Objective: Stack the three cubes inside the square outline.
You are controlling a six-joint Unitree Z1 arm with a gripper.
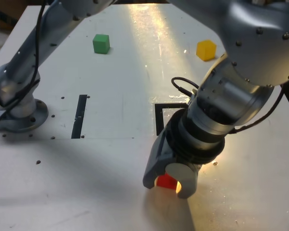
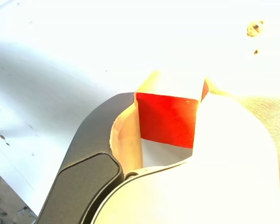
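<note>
Clenched on the red cube (image 2: pixel 168 120), the gripper (image 1: pixel 167 189) slants down toward the exterior view's lower left, its arm (image 1: pixel 264 45) arching overhead. The cube, without a longer axis, turns one red face to the wrist camera, near the square outline (image 1: pixel 159 120), which the wrist partly blocks. Beyond sit the green cube (image 1: pixel 101 44) and yellow cube (image 1: pixel 206 50), well apart.

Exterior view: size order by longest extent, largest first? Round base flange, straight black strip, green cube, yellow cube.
1. Base flange
2. Black strip
3. Green cube and yellow cube: look alike, unranked
</note>
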